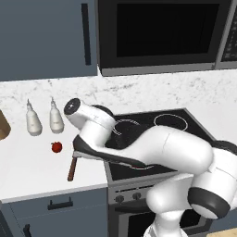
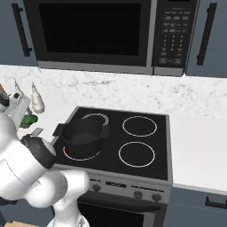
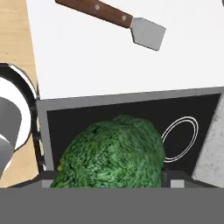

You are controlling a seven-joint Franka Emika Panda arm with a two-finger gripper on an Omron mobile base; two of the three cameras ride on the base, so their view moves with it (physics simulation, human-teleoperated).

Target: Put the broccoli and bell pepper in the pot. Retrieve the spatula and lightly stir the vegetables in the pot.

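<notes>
— Claw [image 3: 111, 177]?

— Spread wide, clamped on the broccoli [image 3: 114, 151]. In the hand view the floret fills the gap between the two tips, with a dark tip at either side of it.

— Broccoli on the tabletop [image 1: 28, 162]?

— No, up off it, in the claw. Under it in the hand view is the left edge of the black stove [image 2: 146, 133], with one white burner ring just past the floret. From the right base view, a green patch sits by the hand, left of the stove.

— Pot [image 2: 83, 135]?

— On the front-left burner, upright, two side handles showing. It sits well to the right of that green patch. I can't tell what is inside; it's dark.

— Bell pepper [image 1: 56, 147]?

— On the white tabletop, left of the stove. It sits in front of the two white squeeze bottles [image 1: 44, 119], apart from them and touching nothing.

— Spatula [image 3: 113, 18]?

— Flat on the tabletop, untouched. Brown handle, grey blade, clear of the claw. In the left base view its handle pokes out from under the arm toward the tabletop's front edge, near the pepper but not touching it.

— Anything else?

— Microwave [image 2: 93, 35] above the stove, and dark blue cabinets.
</notes>
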